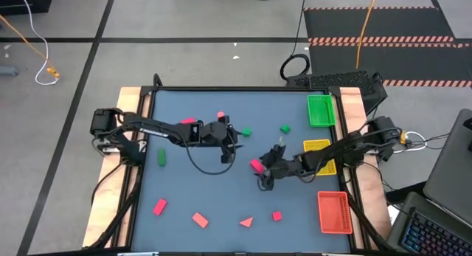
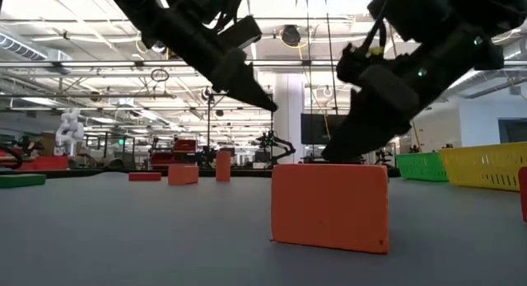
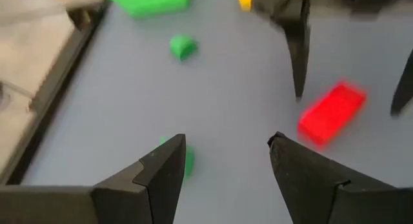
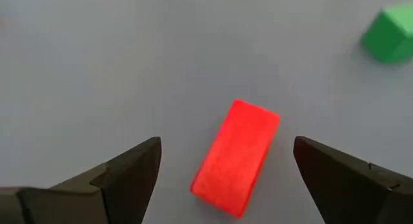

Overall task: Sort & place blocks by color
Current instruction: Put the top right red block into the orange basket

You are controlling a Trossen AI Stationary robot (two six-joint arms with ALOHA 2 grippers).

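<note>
Right end effector (image 4: pixel 222 169) spread, straddling red cuboid (image 4: pixel 235 158); long axis 1-to-7 o'clock. Left end effector (image 3: pixel 226 166) spread, farther, near green block (image 3: pixel 186 161).

Grey concrete floor (image 1: pixel 184 20) around blue-grey table (image 1: pixel 214 189), crossed by dark tape lines. Black mat (image 1: pixel 383 23) with striped hazard edging beyond table's far right corner. Orange cable (image 1: pixel 29 42) on floor, far left of table. Laptop (image 1: pixel 435 226) right of table. Behind table: open hall, white pillar (image 2: pixel 288 113), ceiling strip lights (image 2: pixel 74 40).
</note>
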